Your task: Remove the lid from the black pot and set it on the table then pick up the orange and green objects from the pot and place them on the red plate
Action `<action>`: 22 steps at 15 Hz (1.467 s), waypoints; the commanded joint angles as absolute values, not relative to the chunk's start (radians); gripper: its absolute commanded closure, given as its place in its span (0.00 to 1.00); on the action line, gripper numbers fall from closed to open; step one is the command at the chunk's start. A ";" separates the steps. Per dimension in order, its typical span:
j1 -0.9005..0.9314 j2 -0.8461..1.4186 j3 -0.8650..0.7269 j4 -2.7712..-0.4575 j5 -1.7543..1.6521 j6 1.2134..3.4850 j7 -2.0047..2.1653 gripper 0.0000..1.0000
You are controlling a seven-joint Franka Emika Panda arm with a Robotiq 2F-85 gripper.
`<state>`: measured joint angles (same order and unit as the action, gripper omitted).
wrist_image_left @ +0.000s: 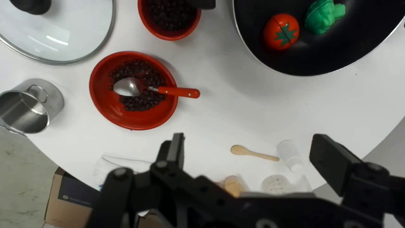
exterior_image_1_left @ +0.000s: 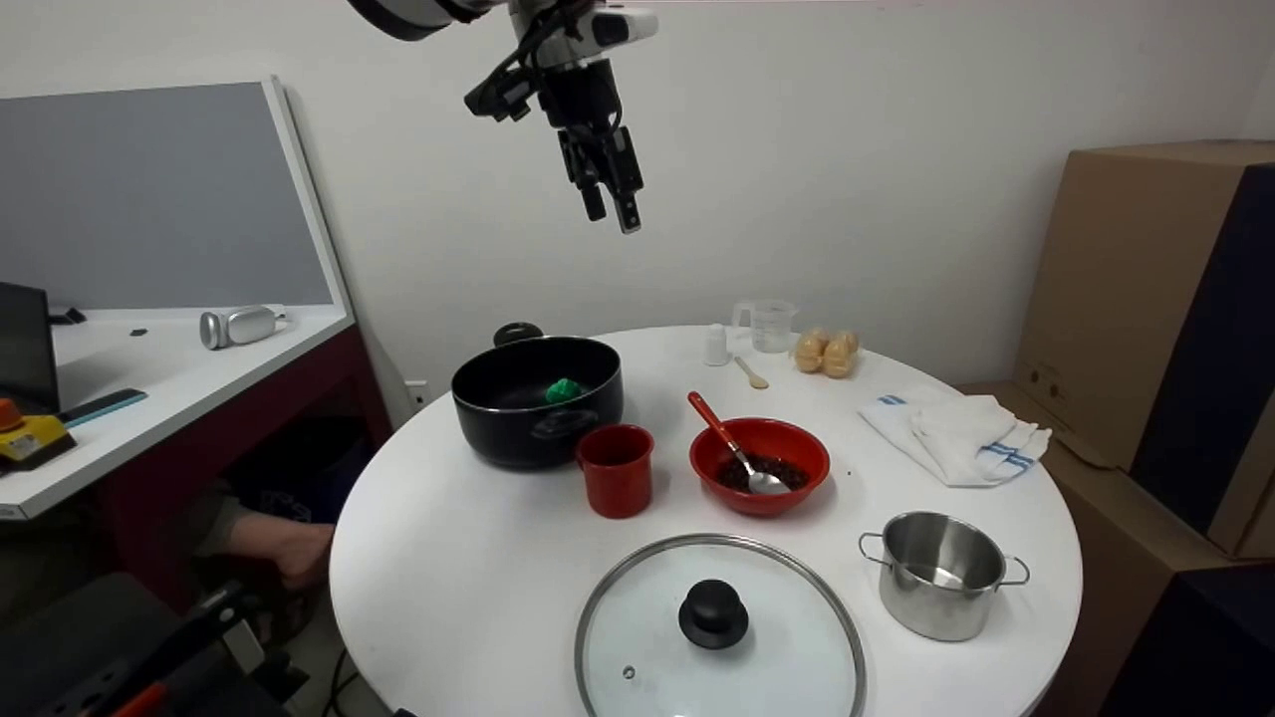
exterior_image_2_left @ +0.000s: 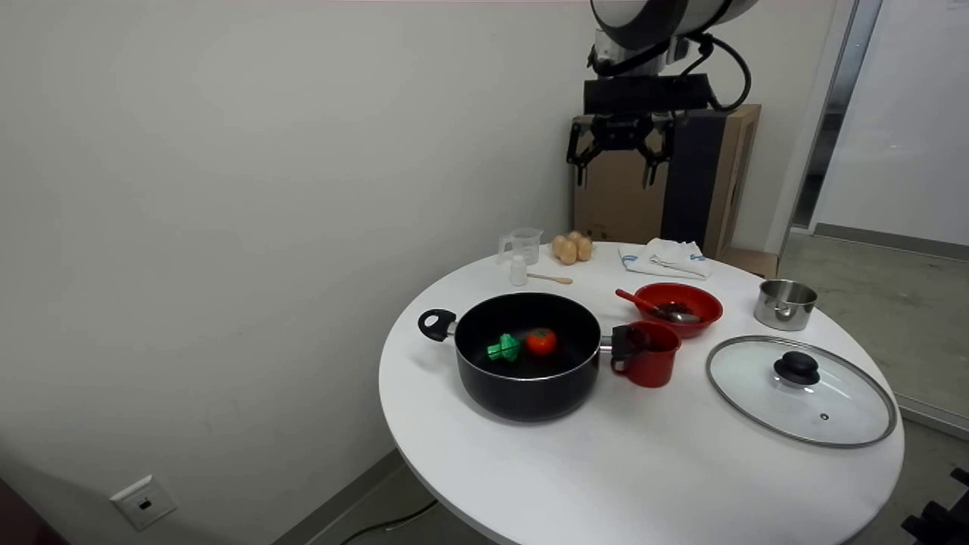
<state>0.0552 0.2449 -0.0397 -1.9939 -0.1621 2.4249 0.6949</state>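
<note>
Gripper [exterior_image_2_left: 615, 180] high over the round white table [exterior_image_2_left: 643, 454], jaws spread wide, nothing between them, touching none of the things below. Stage one looks finished: the glass lid [exterior_image_2_left: 802, 393] lies flat on the table, knob up, well apart from the black pot [exterior_image_2_left: 530, 397], whose mouth stands uncovered. Stage two looks unstarted — both targets sit inside the pot: a green piece [wrist_image_left: 321, 17], broccoli-like, and just beside it an orange-red piece [wrist_image_left: 281, 31], tomato-like. Red plate [wrist_image_left: 139, 121], near the lid, holds dark bean-like bits [wrist_image_left: 142, 103] with a spoon [wrist_image_left: 164, 91] laid across them, handle out over the rim; neither target is there. Tally, as judged from this: lid removal done, two transfers left. Next call is probably a descent into the pot for either piece, then the carry to the plate. Worth watching: the orange-red piece does not show in an exterior view, likely masked by the black pot [exterior_image_1_left: 508, 433]; and with bits and spoon filling much of the plate, a piece set down may roll.
</note>
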 commanded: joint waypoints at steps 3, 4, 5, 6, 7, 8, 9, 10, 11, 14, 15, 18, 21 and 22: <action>0.044 0.458 -0.070 -1.866 -0.101 2.413 0.657 0.00; 0.062 0.381 -0.077 -1.936 -0.118 2.424 0.675 0.00; 0.062 0.414 -0.084 -1.922 -0.116 2.427 0.674 0.00; 0.062 0.439 -0.088 -1.908 -0.115 2.428 0.673 0.00; 0.062 0.454 -0.090 -1.897 -0.114 2.428 0.673 0.00; 0.062 0.459 -0.090 -1.891 -0.113 2.428 0.672 0.00; 0.062 0.458 -0.090 -1.887 -0.114 2.428 0.672 0.00; 0.062 0.458 -0.090 -1.883 -0.114 2.427 0.672 0.00; 0.062 0.457 -0.090 -1.882 -0.114 2.427 0.672 0.00; 0.089 0.479 -0.100 -1.885 -0.137 2.456 0.689 0.00; 0.100 0.489 -0.102 -1.881 -0.143 2.458 0.697 0.00; 0.133 0.513 -0.104 -1.875 -0.153 2.469 0.701 0.00; 0.176 0.562 -0.101 -1.840 -0.168 2.470 0.699 0.00; 0.189 0.579 -0.097 -1.826 -0.173 2.471 0.690 0.00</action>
